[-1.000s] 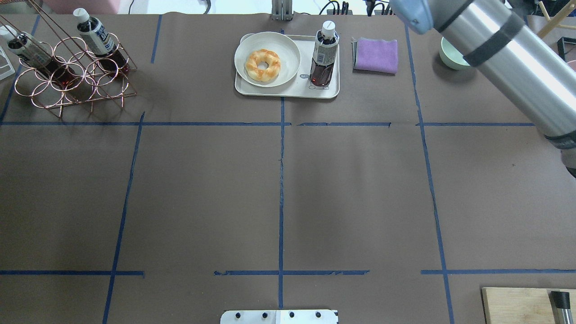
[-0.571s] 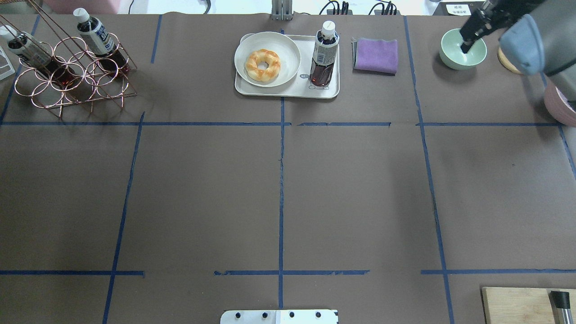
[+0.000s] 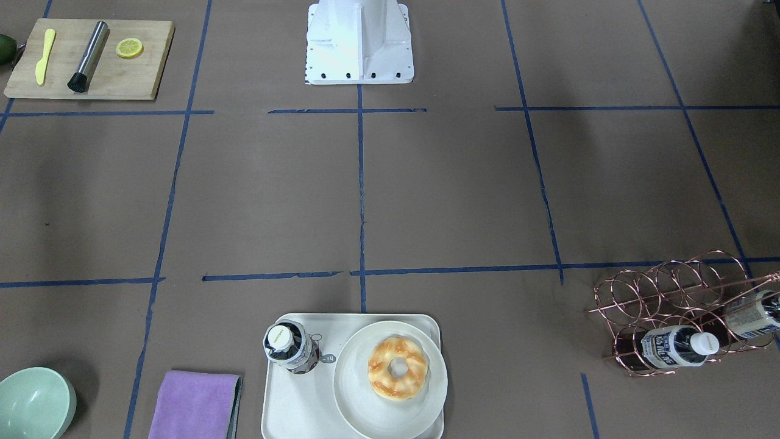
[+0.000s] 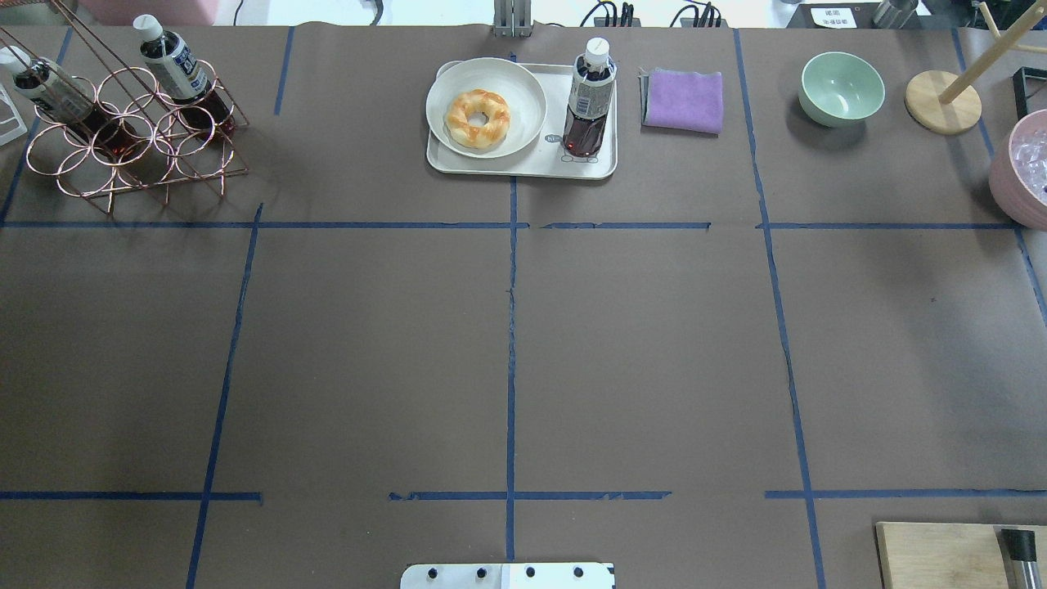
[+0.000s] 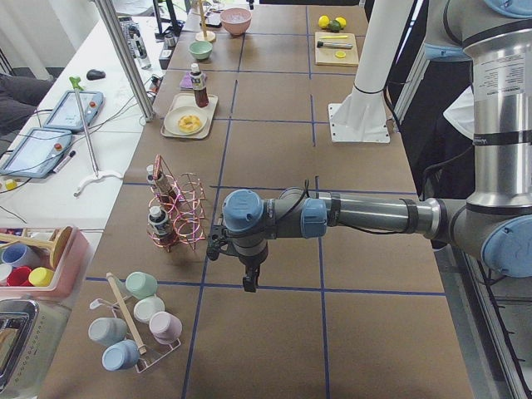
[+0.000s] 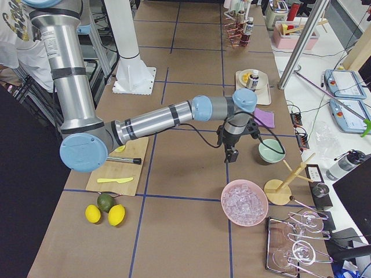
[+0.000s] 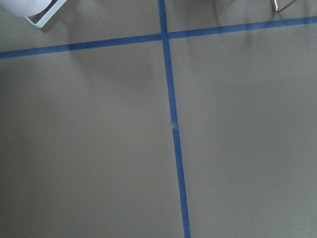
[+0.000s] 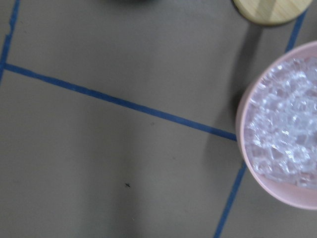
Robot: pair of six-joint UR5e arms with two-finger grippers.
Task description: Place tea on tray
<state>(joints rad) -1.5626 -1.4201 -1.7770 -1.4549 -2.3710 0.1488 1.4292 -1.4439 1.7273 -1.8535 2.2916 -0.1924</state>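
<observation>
Upright on the cream-white rectangular tray [image 4: 523, 164] with rounded corners and raised rim: small clear plastic tea bottle [image 4: 589, 102], dark brown liquid, white screw cap, white-and-navy label. Placed at the tray's 3 o'clock end in the overhead view, on the line-drawn bear, free of any gripper. At 9 o'clock of it, on the same tray, round white plate [image 4: 527, 102] carrying a glazed golden ring doughnut [image 4: 477, 119]. Tray itself at 12 o'clock on the brown paper-covered tabletop [image 4: 654, 343] crossed with blue tape.

Just off the tray at 3 o'clock, folded purple cloth [image 4: 683, 100]; further along at 3 o'clock, pale green bowl [image 4: 842, 87]. At the 10 o'clock corner, copper wire rack [image 4: 123, 147] with two more bottles alike [image 4: 172, 69] lying tilted in its rings.

Left gripper [image 5: 249, 283] pointing down over the tabletop, the rack near it at 10 o'clock in the left side view, well apart from the tray. Released or clenched: released, jaws open. Right gripper [image 6: 231, 155] likewise pointing down, green bowl at 3 o'clock and pink bowl of ice [image 6: 244, 202] at 6 o'clock in the right side view. Jaw state there too: open. Nothing seen held by either.
</observation>
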